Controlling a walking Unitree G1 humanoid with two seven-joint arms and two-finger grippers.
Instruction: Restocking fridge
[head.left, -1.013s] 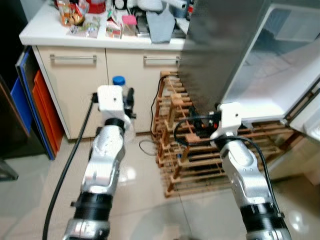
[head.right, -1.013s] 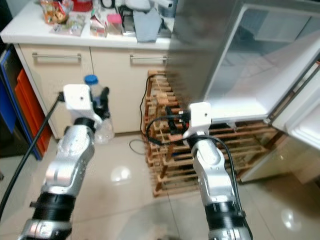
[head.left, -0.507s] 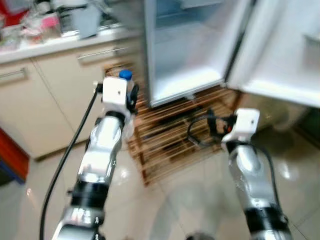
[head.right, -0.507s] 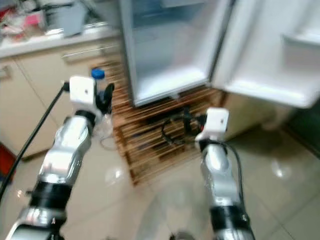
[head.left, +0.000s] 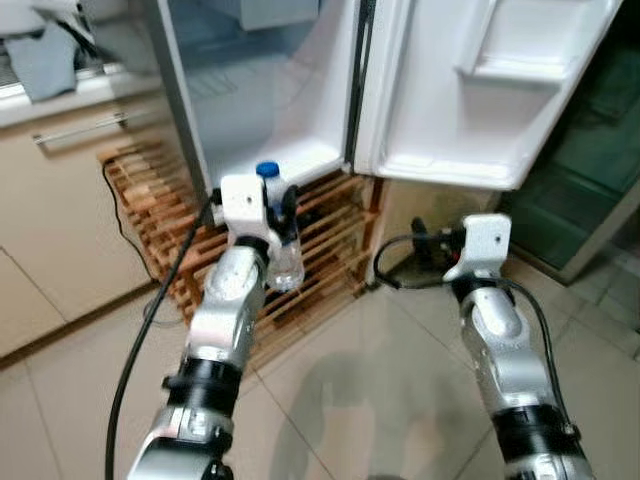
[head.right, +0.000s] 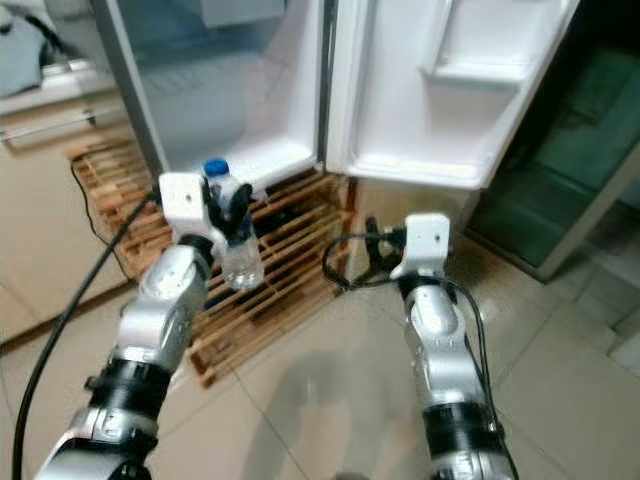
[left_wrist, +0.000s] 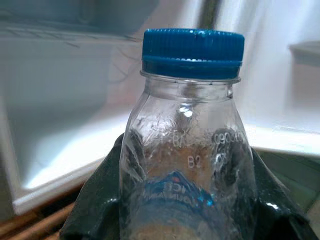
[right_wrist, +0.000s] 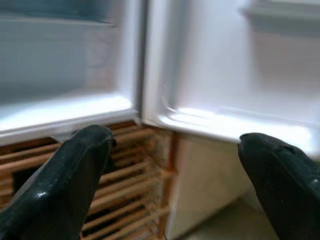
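Left gripper (head.left: 283, 205) clamps clear plastic bottle (head.left: 279, 245) w/ blue cap below neck—prob light, slick, crushable; right gripper (right_wrist: 175, 165) spread, empty, facing open fridge (head.left: 300, 150).

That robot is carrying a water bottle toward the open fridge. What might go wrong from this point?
Three things, I think:
1. The left gripper holds the clear bottle high on its smooth body, so it might slip or tip as it is lifted in.
2. The fridge stands on a wooden slatted rack, and the bottle hangs about level with the fridge's front lip, which it may knock.
3. The open door stands close above the empty right gripper, which could bump it.
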